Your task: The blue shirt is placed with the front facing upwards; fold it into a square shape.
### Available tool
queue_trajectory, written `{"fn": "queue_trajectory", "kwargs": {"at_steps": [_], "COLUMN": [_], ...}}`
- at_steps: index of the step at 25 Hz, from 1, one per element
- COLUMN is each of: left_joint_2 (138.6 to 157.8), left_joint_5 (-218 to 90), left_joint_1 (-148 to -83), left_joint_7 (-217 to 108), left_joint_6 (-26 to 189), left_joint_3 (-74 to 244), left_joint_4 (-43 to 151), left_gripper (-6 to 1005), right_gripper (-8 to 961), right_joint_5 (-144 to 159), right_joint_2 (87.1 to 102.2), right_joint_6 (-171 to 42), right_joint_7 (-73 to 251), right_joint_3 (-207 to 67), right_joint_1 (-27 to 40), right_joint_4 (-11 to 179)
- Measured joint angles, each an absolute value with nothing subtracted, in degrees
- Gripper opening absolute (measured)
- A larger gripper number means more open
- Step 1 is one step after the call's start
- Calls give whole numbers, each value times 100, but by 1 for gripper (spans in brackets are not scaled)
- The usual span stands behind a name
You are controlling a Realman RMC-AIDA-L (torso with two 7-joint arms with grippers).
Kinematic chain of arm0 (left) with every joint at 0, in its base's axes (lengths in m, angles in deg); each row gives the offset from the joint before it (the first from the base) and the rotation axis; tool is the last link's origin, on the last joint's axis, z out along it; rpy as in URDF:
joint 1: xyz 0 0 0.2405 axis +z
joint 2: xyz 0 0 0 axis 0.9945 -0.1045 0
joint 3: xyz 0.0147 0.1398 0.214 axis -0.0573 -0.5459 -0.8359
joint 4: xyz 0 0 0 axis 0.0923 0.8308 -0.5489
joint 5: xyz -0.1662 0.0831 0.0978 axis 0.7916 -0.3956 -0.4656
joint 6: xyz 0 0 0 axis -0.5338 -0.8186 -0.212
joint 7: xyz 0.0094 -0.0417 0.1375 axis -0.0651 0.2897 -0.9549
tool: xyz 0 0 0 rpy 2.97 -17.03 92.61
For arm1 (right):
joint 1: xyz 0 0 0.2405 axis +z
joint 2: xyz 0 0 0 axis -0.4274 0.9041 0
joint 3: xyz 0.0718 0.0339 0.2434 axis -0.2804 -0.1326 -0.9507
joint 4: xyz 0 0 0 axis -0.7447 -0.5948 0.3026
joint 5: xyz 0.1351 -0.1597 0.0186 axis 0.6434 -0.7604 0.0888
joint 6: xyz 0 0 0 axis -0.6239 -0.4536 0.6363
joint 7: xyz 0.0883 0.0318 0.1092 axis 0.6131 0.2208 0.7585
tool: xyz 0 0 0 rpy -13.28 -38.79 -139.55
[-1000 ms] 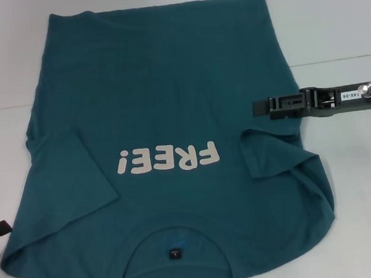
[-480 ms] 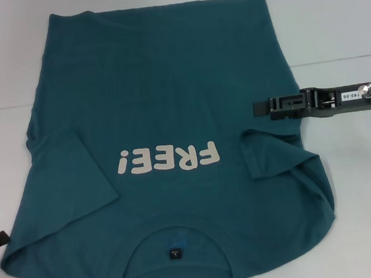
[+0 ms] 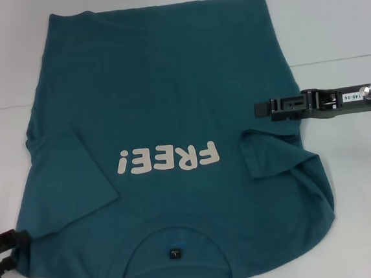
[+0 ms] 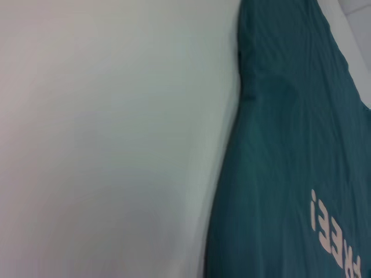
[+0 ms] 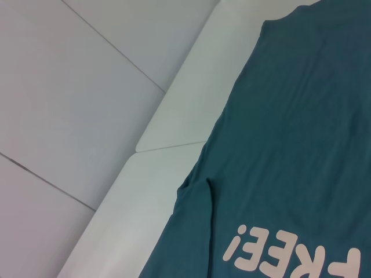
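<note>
Since the earlier frames the left gripper (image 3: 2,254) has been brought inward from the near left edge of the head view, and it is now seen at the shirt's (image 3: 163,102) near left corner, its dark fingers touching or overlapping the fabric edge there; they are parted. The right gripper (image 3: 261,107) has not shifted: it is held level at the shirt's right side, just above the folded-in right sleeve (image 3: 271,151), and its finger state cannot be told. The shirt is spread front-up on the white table (image 3: 332,35), collar (image 3: 174,244) nearest the robot and hem farthest. Both sleeves are folded in over the body, and the cream "FREE!" print (image 3: 168,159) is read upside down in the head view.
</note>
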State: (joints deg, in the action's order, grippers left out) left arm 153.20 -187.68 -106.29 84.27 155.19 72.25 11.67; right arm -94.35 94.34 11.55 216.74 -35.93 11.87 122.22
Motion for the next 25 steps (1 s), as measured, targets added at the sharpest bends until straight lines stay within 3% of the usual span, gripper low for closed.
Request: {"fn": "queue_trajectory", "kwargs": {"at_steps": [25], "left_joint_2": [15230], "left_joint_5": [-18814], "left_joint_1": [-10937], "left_joint_7": [8492], "left_joint_6": [15159], "left_joint_3": [7153], "left_joint_4": [1356], "left_gripper": [724], "right_gripper": [762], "right_joint_5": [-9433], "right_joint_2": [9407], "right_joint_6": [1164], "right_joint_7": [21665], "right_joint_3": [-3606], "right_joint_1": [1161], "right_joint_4": [12222]}}
